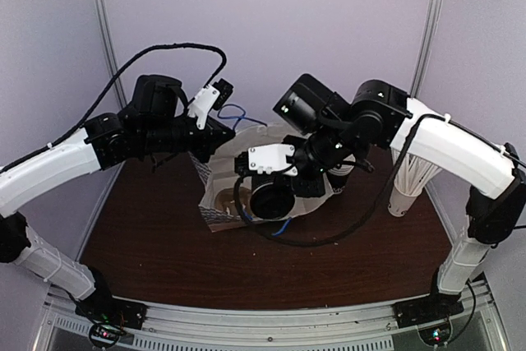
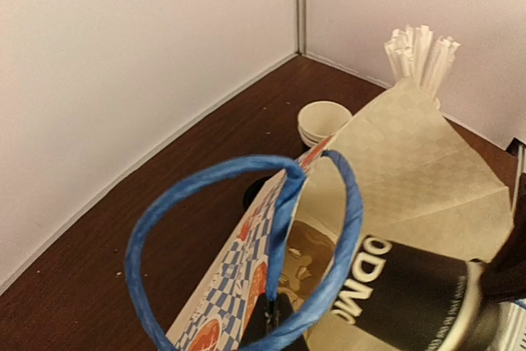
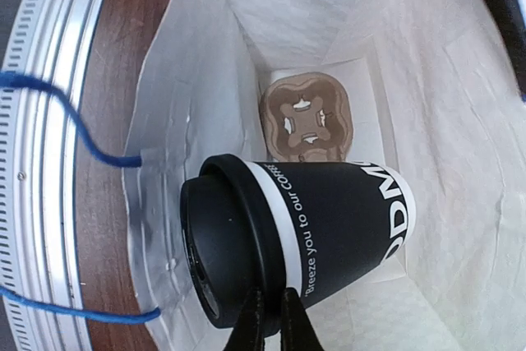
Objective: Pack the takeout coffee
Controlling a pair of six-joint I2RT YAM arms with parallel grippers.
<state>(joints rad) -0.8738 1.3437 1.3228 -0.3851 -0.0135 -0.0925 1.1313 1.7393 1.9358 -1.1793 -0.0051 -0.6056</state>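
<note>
Top view: we see the paper bag (image 1: pixel 242 144) open between the arms; left wrist: the left gripper (image 2: pixel 267 320) clamped shut on its blue handle (image 2: pixel 357 215); right wrist: the right gripper (image 3: pixel 271 318) pinching the takeout coffee (image 3: pixel 345 219) by its lid (image 3: pixel 222 244), held sideways in the bag's mouth above a cardboard carrier (image 3: pixel 306 117).

A white paper bag (image 3: pixel 460 162) gapes open on the brown surface (image 1: pixel 156 228), its blue rope handle (image 2: pixel 205 178) looped upward; a cardboard cup holder (image 3: pixel 306 117) sits at its bottom; stacked white cups (image 2: pixel 322 121) and straws (image 2: pixel 421 51) stand beyond.
</note>
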